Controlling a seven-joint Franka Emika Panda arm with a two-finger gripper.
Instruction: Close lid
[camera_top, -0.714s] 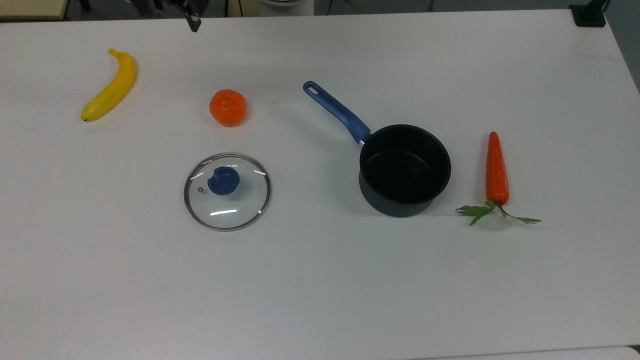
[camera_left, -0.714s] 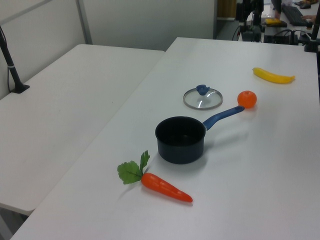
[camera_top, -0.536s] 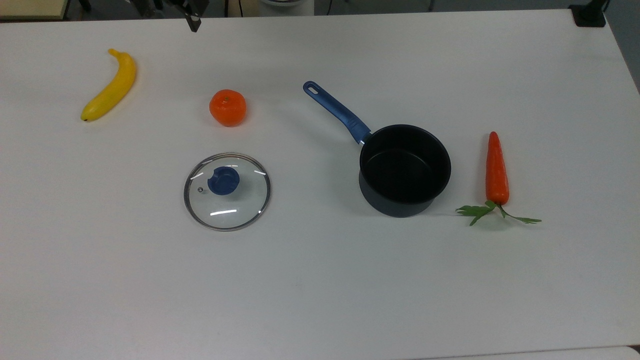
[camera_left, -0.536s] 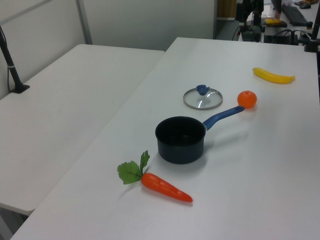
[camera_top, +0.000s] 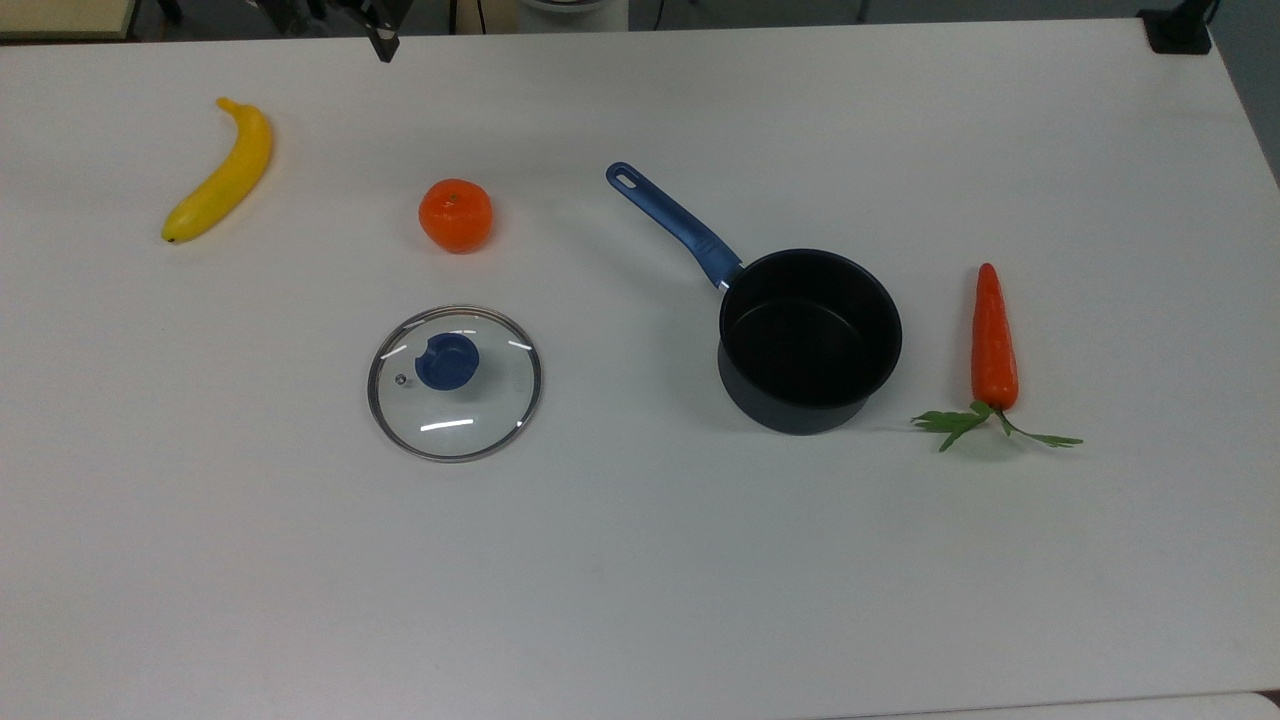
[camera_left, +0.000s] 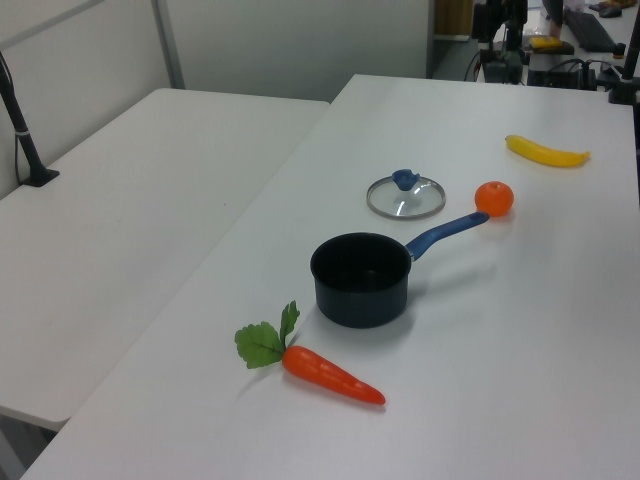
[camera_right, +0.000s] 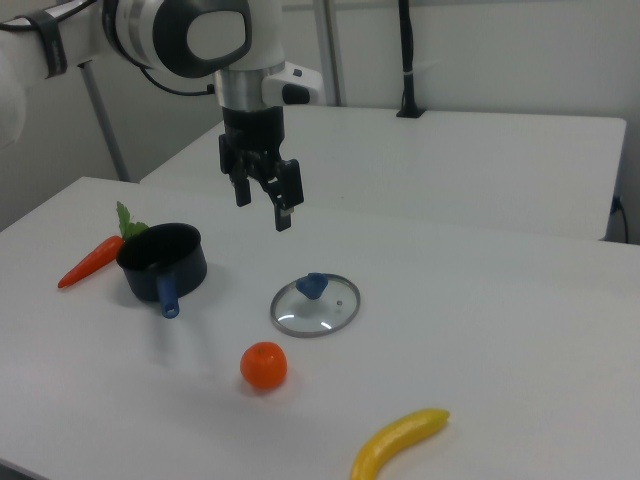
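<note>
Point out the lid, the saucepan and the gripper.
lid (camera_top: 455, 384), top view, on the glass beside the knob.
saucepan (camera_top: 810, 328), top view, on its dark inside.
gripper (camera_right: 262, 210), right view, between the open fingertips.

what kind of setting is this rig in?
Likely a robotics lab or office: plain white tables, a Panda arm's gripper hanging over one, and staged props such as the lid, saucepan and carrot.
</note>
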